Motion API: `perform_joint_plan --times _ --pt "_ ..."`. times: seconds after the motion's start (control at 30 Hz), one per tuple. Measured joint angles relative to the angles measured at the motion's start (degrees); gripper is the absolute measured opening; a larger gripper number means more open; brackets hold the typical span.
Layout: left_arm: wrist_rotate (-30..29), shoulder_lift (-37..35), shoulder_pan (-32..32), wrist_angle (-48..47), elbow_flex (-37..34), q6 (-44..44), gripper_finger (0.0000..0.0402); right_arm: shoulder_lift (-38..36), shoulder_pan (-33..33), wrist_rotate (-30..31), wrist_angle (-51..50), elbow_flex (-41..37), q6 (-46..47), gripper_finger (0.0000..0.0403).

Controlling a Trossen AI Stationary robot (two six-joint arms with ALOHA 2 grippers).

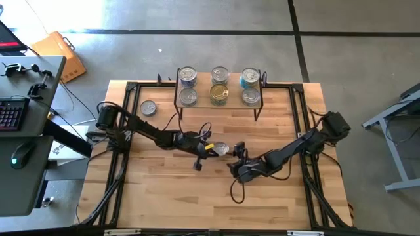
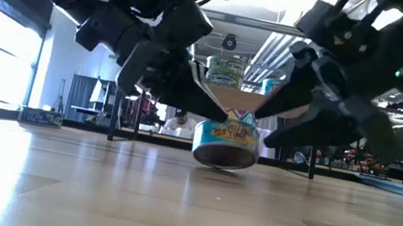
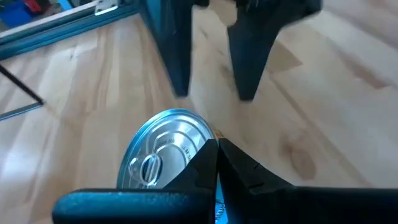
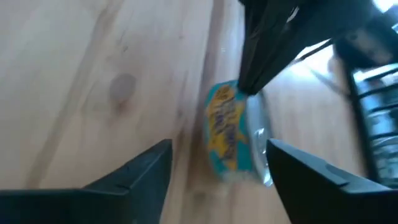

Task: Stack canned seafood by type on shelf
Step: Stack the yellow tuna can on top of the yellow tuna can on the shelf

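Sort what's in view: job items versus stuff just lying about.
Job: tilted tin pinched by the shut left gripper; open right gripper; six tins on the shelf; lone tin.
Lying about: keyboard, mouse.

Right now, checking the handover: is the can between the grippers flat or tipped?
Tipped: the can sits tilted in the left gripper, one edge off the table.

Desk [image 1: 26, 170] with keyboard [image 1: 10, 113], mouse [image 1: 25, 152] beside butcher-block table [image 1: 197, 203]; orange case [image 1: 62, 52] on floor.
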Motion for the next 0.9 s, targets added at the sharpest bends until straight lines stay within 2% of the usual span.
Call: perform_joint_plan --times 0.17,0.37,0.5,0.7,0.8,0.9 --pt "1.7 0.0 0.7 0.1 0.9 -1.8 0.0000 2.7 -0.9 2.8 3.5 0.0 -5.4 0.0275" --pt "1.8 0.0 0.6 0.2 1.5 -1.9 0.0000 5.6 -2.6 2.9 4.9 0.0 -4.2 0.0271" --pt "2.2 0.0 0.4 0.2 1.5 -2.2 0.0000 5.8 -3.7 2.9 5.6 0.0 -0.8 0.0233" --pt "1.3 -1.0 0.1 0.0 1.6 -6.0 0.0014 5.6 -3.7 2.5 5.4 0.0 2.1 0.0119" --pt "0.9 -4.1 -0.1 -5.4 1.5 -6.8 0.0043 4.0 -2.2 2.3 2.8 0.0 4.9 0.0120" --pt "-3.0 -8.8 -0.2 -13.1 1.5 -6.8 0.0073 0.0 -0.3 3.1 -2.1 0.0 9.2 0.0120"
